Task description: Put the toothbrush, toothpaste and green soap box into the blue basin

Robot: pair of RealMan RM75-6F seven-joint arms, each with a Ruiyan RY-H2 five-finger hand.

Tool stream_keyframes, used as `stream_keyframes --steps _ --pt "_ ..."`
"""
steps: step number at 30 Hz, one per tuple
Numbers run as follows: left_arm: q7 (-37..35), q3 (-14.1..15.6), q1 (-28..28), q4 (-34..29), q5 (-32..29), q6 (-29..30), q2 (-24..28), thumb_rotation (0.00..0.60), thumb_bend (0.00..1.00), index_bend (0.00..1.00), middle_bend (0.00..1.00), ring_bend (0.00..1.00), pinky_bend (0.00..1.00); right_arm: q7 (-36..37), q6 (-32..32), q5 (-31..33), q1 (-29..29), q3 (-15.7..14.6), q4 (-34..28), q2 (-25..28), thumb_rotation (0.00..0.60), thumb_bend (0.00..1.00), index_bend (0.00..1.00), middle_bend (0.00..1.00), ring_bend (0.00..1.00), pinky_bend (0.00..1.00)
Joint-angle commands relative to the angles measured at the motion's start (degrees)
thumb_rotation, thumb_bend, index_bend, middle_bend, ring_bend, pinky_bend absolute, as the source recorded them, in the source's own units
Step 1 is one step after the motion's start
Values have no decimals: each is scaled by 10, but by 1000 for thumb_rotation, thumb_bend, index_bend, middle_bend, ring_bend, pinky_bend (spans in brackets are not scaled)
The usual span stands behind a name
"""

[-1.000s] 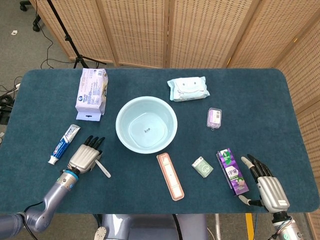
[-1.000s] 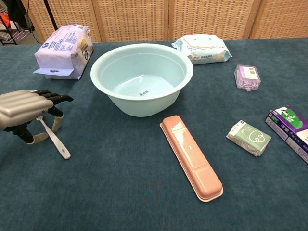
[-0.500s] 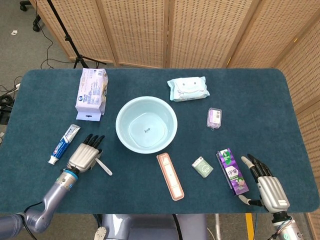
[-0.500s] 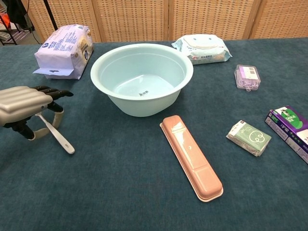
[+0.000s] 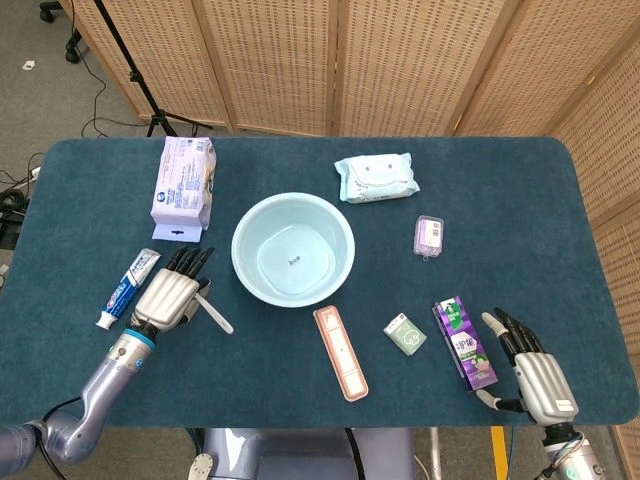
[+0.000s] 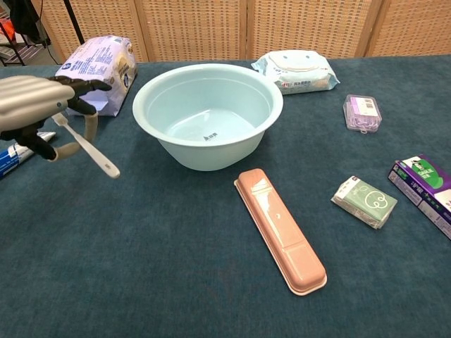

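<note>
My left hand (image 5: pixel 172 296) (image 6: pixel 39 105) holds a white toothbrush (image 5: pixel 214 312) (image 6: pixel 90 148) lifted off the cloth, left of the light blue basin (image 5: pixel 262 284) (image 6: pixel 162 144). The handle sticks out toward the basin's near-left side. A toothpaste tube (image 5: pixel 128 288) (image 6: pixel 13 158) lies on the table just left of that hand. The green soap box (image 5: pixel 405 334) (image 6: pixel 365 201) lies right of the basin, beside a pink case. My right hand (image 5: pixel 535 372) rests open near the front right edge, holding nothing; it is outside the chest view.
A pink toothbrush case (image 5: pixel 340 352) (image 6: pixel 280 228) lies in front of the basin. A purple carton (image 5: pixel 464 342) (image 6: pixel 425 188) sits by the right hand. A tissue pack (image 5: pixel 184 184) (image 6: pixel 94 70), a wipes pack (image 5: pixel 375 178) (image 6: pixel 295 71) and a small purple box (image 5: pixel 429 236) (image 6: pixel 362 113) lie further back.
My left hand has risen off the cloth with the toothbrush and moved up and toward the basin. The right hand has stayed still.
</note>
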Motion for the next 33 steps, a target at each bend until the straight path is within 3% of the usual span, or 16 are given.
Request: stream_keyframes --steps 1,8,13,27,30,33 --pt "11 -21 -10 -27 -5 7 18 600 461 732 0 0 0 0 -1 0 0 0 0 0 600 53 53 0 0 81" --pt "34 -76 -39 -71 -36 10 46 600 458 739 0 0 0 10 -6 3 2 0 0 2 600 53 53 0 0 81" --pt "54 -104 -71 -71 -75 -11 35 600 456 740 0 0 0 18 -19 5 7 -4 2 2 600 53 53 0 0 81" --pt "122 -149 -194 49 -183 -68 -96 600 447 736 0 0 0 84 -51 40 23 9 28 10 600 53 53 0 0 81" --pt "129 -154 -216 81 -205 -75 -124 600 438 631 0 0 0 100 -56 44 26 12 34 12 600 53 53 0 0 81" --pt "135 -154 -231 108 -219 -80 -146 600 418 447 0 0 0 112 -60 48 27 14 39 14 600 53 53 0 0 81"
